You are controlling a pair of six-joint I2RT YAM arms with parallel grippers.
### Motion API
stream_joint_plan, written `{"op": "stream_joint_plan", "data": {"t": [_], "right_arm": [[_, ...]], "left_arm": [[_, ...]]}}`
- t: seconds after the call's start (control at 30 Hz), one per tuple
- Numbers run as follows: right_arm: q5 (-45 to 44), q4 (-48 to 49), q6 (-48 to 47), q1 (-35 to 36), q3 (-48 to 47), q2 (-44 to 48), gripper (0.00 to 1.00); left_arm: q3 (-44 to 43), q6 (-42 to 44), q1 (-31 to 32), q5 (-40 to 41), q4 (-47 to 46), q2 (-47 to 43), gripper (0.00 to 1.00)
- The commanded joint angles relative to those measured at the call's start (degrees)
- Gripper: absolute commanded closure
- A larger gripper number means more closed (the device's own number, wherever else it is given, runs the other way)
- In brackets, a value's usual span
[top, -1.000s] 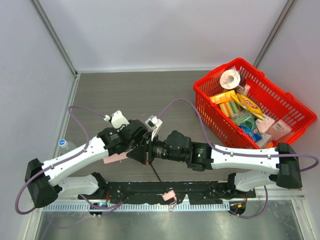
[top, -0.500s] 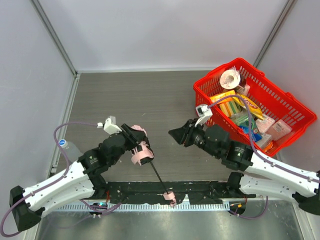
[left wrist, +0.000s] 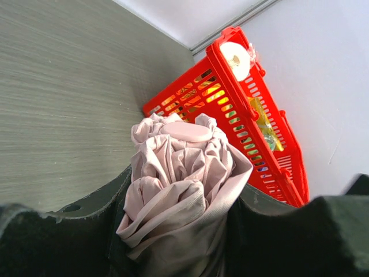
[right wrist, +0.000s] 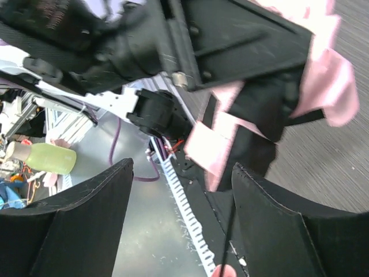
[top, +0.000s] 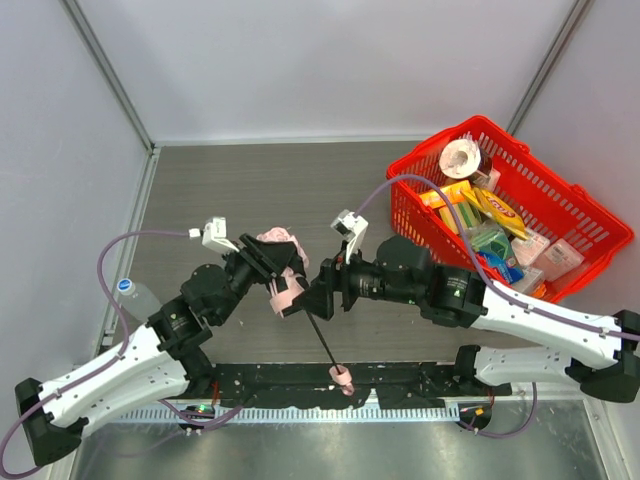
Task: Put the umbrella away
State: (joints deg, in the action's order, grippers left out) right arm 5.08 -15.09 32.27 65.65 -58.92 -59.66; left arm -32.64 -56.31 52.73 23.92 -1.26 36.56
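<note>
The umbrella point(top: 283, 268) is a crumpled pale pink bundle, and my left gripper point(top: 276, 278) is shut on it above the table's near middle. In the left wrist view the fabric point(left wrist: 180, 184) fills the gap between the dark fingers point(left wrist: 63, 231). A thin black shaft point(top: 322, 340) runs from the bundle down to a small pink handle point(top: 343, 379) over the base rail. My right gripper point(top: 318, 291) stands open right beside the bundle's lower end, holding nothing. Between its fingers the right wrist view shows pink fabric point(right wrist: 210, 144), the shaft point(right wrist: 228, 231) and the handle point(right wrist: 222, 271).
A red basket point(top: 410, 220) full of packets and a tape roll stands at the back right, also the red basket point(left wrist: 230, 109) ahead in the left wrist view. A clear bottle point(top: 131, 291) stands by the left wall. Black base rail point(top: 400, 380) lies along the near edge.
My right arm, which had pulled back toward the basket, has swung left to the umbrella again and its jaws have opened wide. The left arm has lifted the bundle.
</note>
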Motion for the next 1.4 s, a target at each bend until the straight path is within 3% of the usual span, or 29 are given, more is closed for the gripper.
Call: {"op": "stream_joint_plan", "data": {"t": [0.0,0.17,0.43,0.6,0.73,1.03,1.2,1.3,1.37], "right_arm": [[-7.34,-2.48,-3.01,3.00,-6.73,-2.82,0.27],[-15.27,-6.52,-4.50,5.98,-7.71,-5.55,0.44],[-21.07,-11.19,-3.71,8.09,-9.55,-9.42,0.47],[-24.95,-9.09,-0.73,8.09,-7.80,-8.02,0.64],[-20.64,-2.16,1.38,8.09,-3.85,-5.73,0.56],[-21.34,-1.87,2.36,8.18,-3.14,-3.45,0.47],[-23.44,-4.41,2.97,8.09,-2.79,-4.58,0.57],[-23.80,-5.30,3.24,8.01,-2.61,-5.29,0.72],[-23.45,-5.21,3.32,8.09,-2.69,-5.64,0.71]], "left_arm": [[-3.39,4.01,-0.26,-0.89,-6.56,0.71,1.00],[-4.01,5.25,-0.26,-1.51,-6.74,0.89,1.00],[-5.06,6.57,-0.26,-1.16,-5.42,1.59,1.00],[-4.80,6.66,-0.26,-1.95,-5.77,1.94,1.00],[-4.45,6.48,-0.26,-2.21,-5.69,2.03,1.00],[-3.57,5.78,-0.35,-3.27,-6.21,2.91,1.00],[-3.57,5.42,-0.26,-3.44,-6.30,2.73,1.00],[-4.36,5.60,-0.26,-3.71,-5.60,2.82,1.00],[-4.27,5.51,-0.26,-3.88,-5.86,2.64,1.00]]}}
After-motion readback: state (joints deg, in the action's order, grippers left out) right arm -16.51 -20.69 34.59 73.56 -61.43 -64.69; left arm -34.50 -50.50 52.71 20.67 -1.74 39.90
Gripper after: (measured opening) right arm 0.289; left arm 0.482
